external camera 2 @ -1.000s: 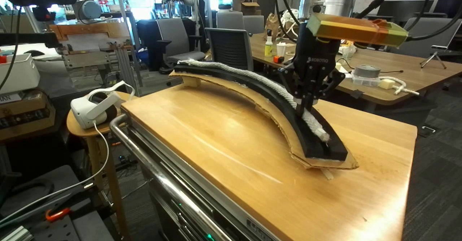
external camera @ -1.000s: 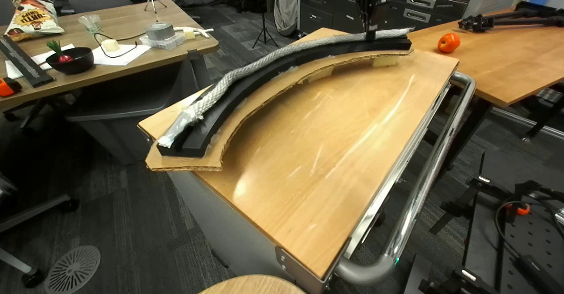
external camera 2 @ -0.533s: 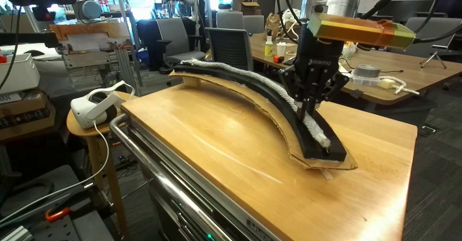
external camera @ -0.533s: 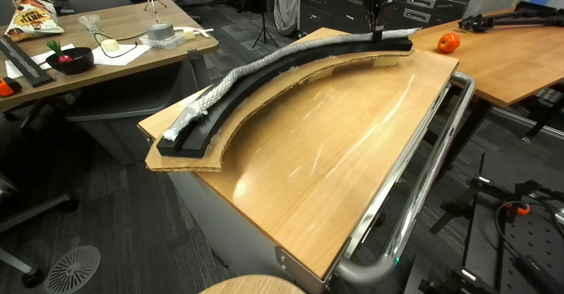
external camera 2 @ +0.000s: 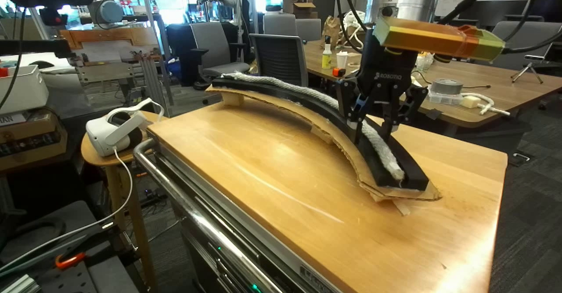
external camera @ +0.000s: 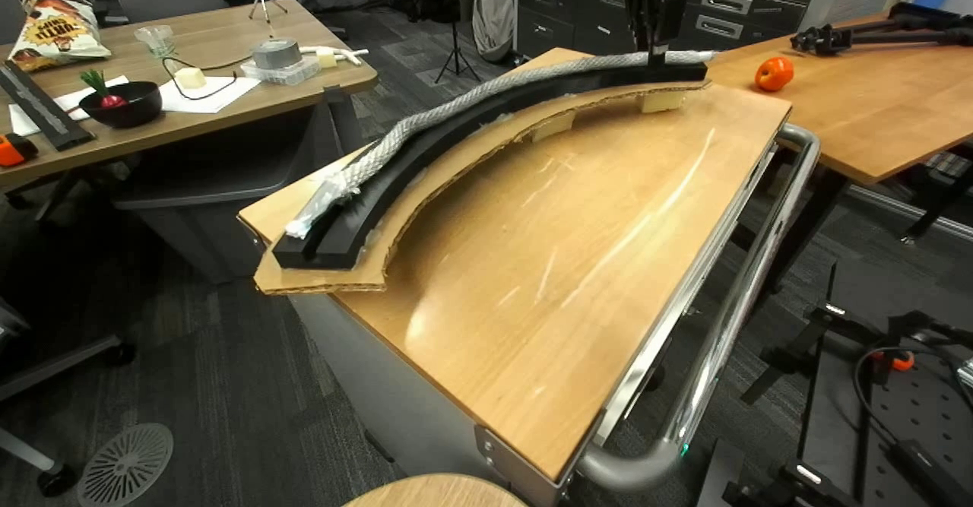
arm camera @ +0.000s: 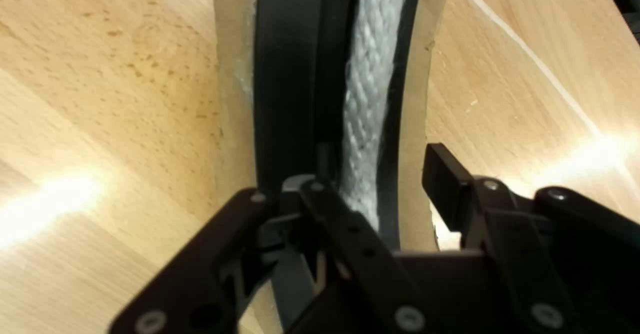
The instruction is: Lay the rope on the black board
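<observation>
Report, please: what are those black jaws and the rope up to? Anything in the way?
Jaws open, astride the rope. Rope lying lengthwise along the black board. Nothing seen lying across it.

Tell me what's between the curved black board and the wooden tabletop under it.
A corrugated cardboard sheet lies under the curved black board, with pale blocks between it and the wooden tabletop; both exterior views show this.

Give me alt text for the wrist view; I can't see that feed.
Open gripper straddling the pale braided rope, which runs lengthwise over the black board, right of the board's middle in the picture; whether it is fully seated isn't clear. Cardboard shows along both sides of the board, with the wooden tabletop beyond.
</observation>
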### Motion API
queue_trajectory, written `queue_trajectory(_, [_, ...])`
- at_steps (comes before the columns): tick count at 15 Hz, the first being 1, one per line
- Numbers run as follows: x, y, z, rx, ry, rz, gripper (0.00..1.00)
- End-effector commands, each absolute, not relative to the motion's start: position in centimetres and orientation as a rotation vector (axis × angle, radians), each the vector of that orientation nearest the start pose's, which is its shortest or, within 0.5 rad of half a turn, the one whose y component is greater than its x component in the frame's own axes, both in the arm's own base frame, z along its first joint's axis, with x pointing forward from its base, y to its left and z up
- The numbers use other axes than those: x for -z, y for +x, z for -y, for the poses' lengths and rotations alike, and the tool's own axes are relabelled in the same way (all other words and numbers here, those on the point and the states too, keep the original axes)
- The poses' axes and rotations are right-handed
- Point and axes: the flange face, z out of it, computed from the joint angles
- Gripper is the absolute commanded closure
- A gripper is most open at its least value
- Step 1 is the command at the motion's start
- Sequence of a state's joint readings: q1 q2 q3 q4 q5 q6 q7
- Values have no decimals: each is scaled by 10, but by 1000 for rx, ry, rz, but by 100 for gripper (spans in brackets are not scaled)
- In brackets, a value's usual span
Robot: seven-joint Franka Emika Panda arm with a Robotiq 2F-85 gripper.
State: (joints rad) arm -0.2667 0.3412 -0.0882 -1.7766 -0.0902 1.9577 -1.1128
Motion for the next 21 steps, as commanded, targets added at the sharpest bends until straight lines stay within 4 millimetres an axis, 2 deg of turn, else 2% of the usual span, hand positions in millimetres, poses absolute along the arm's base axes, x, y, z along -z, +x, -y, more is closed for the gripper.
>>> queue_trajectory(1, [-386,584,205,-93,-2869,1321,17])
queue_trajectory(4, [-429,584,189,36,-2879,1495,0])
queue_trajectory(6, [-459,577,177,110,-2884,1618,0])
queue_trajectory(9, [-483,568,171,272,-2867,1769,0])
queue_trajectory(12, [-489,551,173,394,-2841,1839,0])
queue_trajectory(16, [-485,543,171,601,-2750,1815,0])
queue_trajectory(17, [-480,554,177,470,-2797,1800,0])
queue_trajectory(21, [-478,551,174,533,-2756,1795,0])
